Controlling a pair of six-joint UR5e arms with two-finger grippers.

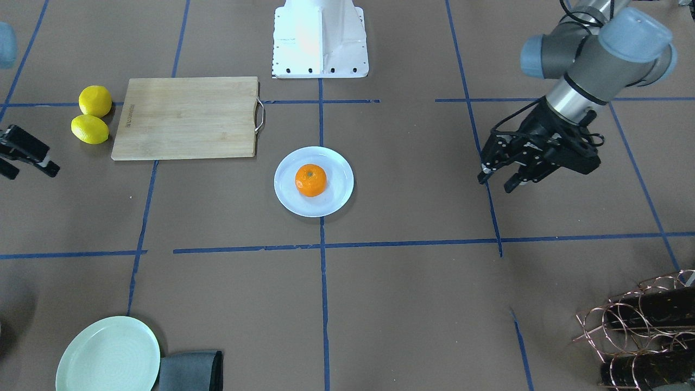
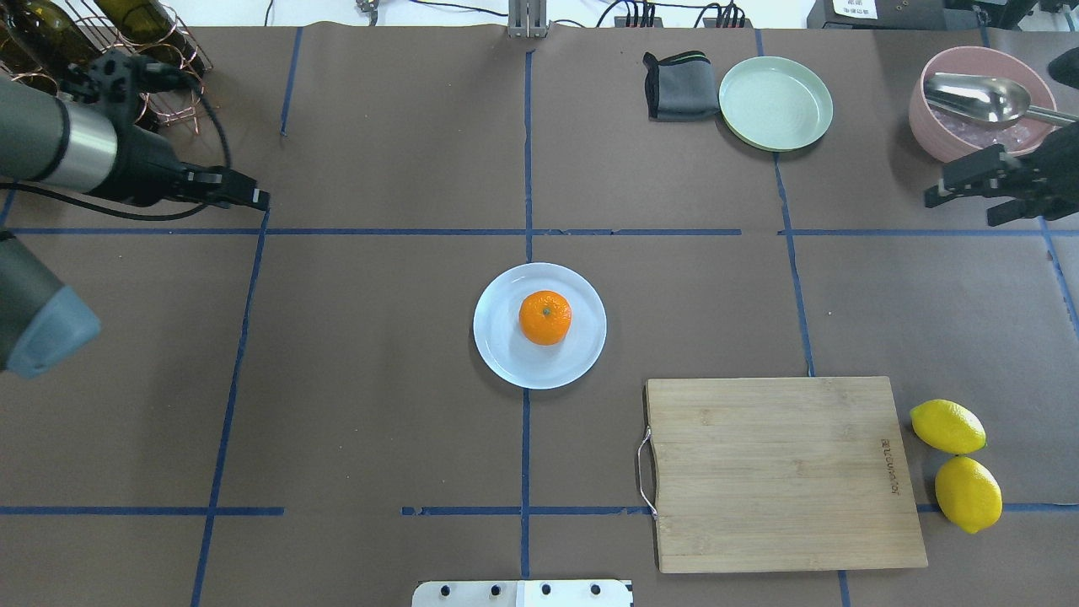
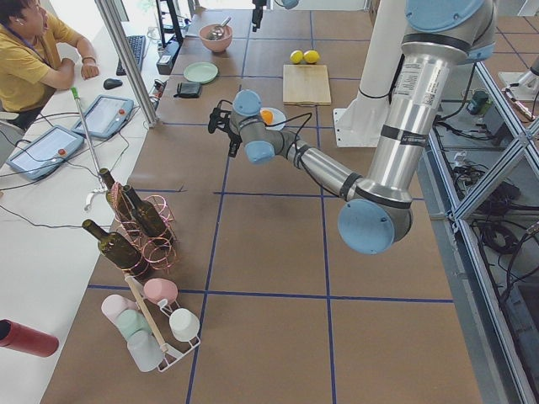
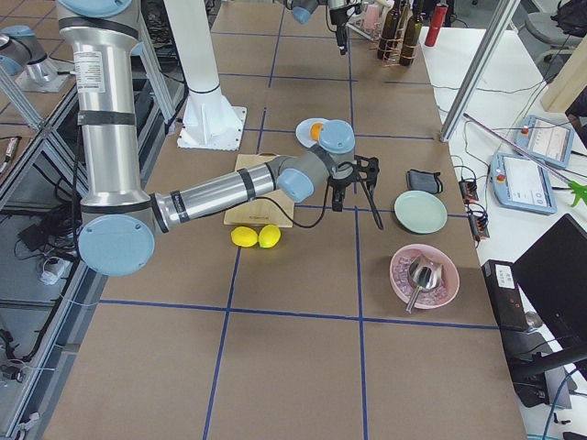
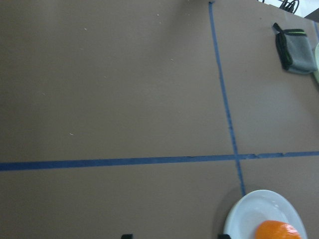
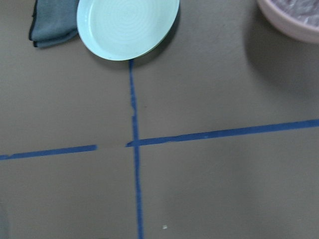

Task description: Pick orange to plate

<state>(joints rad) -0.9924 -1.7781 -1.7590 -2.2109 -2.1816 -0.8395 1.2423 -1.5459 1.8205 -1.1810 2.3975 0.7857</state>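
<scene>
The orange (image 1: 310, 180) (image 2: 544, 317) rests on the pale blue-white plate (image 1: 337, 193) (image 2: 504, 354) at the table's middle, stem dimple up. The left wrist view catches the plate (image 5: 246, 214) and the orange (image 5: 279, 230) at its bottom right corner. My left gripper (image 1: 496, 183) (image 2: 257, 200) hangs open and empty above bare table, well off to the plate's side toward the wine rack. My right gripper (image 2: 961, 208) (image 1: 32, 172) is open and empty too, far from the plate near the pink bowl.
A wooden cutting board (image 2: 780, 472) lies near the plate, with two lemons (image 2: 948, 426) (image 2: 968, 493) beyond it. A pale green plate (image 2: 775, 103), a grey cloth (image 2: 674, 84) and a pink bowl with a spoon (image 2: 969, 114) stand at the far edge. A wire bottle rack (image 1: 646, 326) fills the left corner.
</scene>
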